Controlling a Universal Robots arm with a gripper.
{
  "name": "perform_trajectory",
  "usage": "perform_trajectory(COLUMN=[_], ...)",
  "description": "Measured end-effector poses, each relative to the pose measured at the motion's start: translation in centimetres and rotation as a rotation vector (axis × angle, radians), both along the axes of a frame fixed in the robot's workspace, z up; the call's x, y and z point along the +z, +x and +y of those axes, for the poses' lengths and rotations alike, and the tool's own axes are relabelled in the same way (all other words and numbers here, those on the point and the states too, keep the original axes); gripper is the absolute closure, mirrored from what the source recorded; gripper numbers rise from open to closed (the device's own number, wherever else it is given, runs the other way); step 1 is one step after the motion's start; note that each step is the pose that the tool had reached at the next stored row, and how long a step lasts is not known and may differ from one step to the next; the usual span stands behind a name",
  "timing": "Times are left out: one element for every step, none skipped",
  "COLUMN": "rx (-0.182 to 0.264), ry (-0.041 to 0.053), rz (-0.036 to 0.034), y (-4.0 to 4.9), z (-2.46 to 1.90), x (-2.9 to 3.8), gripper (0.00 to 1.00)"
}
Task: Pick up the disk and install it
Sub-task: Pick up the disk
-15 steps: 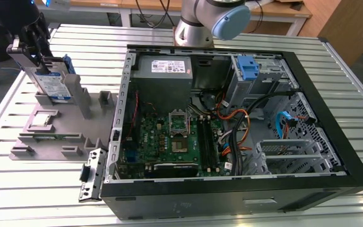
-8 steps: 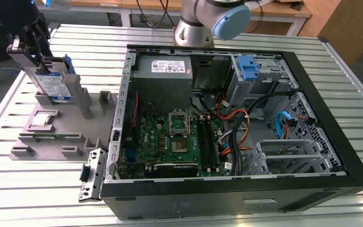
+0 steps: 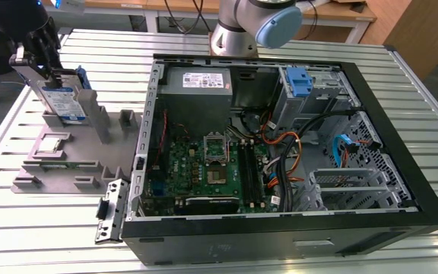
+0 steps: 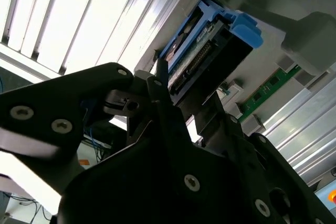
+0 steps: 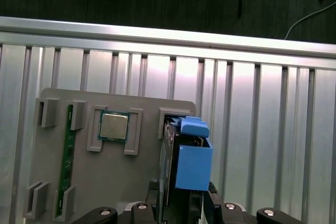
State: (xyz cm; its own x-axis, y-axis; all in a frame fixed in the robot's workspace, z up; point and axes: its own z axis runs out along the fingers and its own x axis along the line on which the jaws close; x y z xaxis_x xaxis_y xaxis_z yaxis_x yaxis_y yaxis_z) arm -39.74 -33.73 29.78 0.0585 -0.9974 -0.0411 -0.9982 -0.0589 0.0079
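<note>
The disk (image 3: 64, 100) stands on edge in a slot of the grey fixture (image 3: 82, 162) at the exterior view's left, its white-and-blue label facing out and blue rails along its sides. My gripper (image 3: 45, 69) sits on its top edge, fingers closed on the two faces. In the second wrist view the disk (image 4: 206, 51) runs between the black fingers (image 4: 158, 80), with the gripper (image 4: 191, 100) clamped around it. The first wrist view looks down the disk (image 5: 185, 163) and its blue tab, with the gripper (image 5: 178, 205) on either side. The disk's lower end is still among the fixture's posts.
The open computer case (image 3: 401, 171) takes up the middle and the exterior view's right, with a drive bay and blue carrier (image 3: 299, 80) at its back. The fixture also holds a small square chip (image 5: 114, 126) and a green memory stick (image 5: 66, 156). The arm's base (image 3: 242, 31) stands behind the case.
</note>
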Motion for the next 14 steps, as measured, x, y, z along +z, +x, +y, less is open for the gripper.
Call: perform_trajectory(rx=[0.000, 0.000, 0.000, 0.000, 0.000, 0.000, 0.000, 0.000, 0.000, 0.000, 0.000, 0.000, 0.000, 0.000], ry=[0.0000, 0.0000, 0.0000, 0.0000, 0.0000, 0.0000, 0.0000, 0.0000, 0.0000, 0.0000, 0.0000, 0.0000, 0.0000, 0.0000], rz=[0.0000, 0.0000, 0.0000, 0.0000, 0.0000, 0.0000, 0.0000, 0.0000, 0.0000, 0.0000, 0.0000, 0.0000, 0.0000, 0.0000], y=[0.00, 0.00, 0.00, 0.00, 0.00, 0.00, 0.00, 0.00, 0.00, 0.00, 0.00, 0.00, 0.00, 0.00], z=[0.00, 0.00, 0.00, 0.00, 0.00, 0.00, 0.00, 0.00, 0.00, 0.00, 0.00, 0.00, 0.00, 0.00], x=[0.00, -0.01, -0.01, -0.01, -0.02, -0.02, -0.03, -0.03, -0.03, -0.04, -0.04, -0.04, -0.05, -0.05], gripper=[0.55, 0.55, 0.62, 0.62, 0.62, 0.62, 0.62, 0.62, 0.62, 0.62, 0.62, 0.62, 0.62, 0.62])
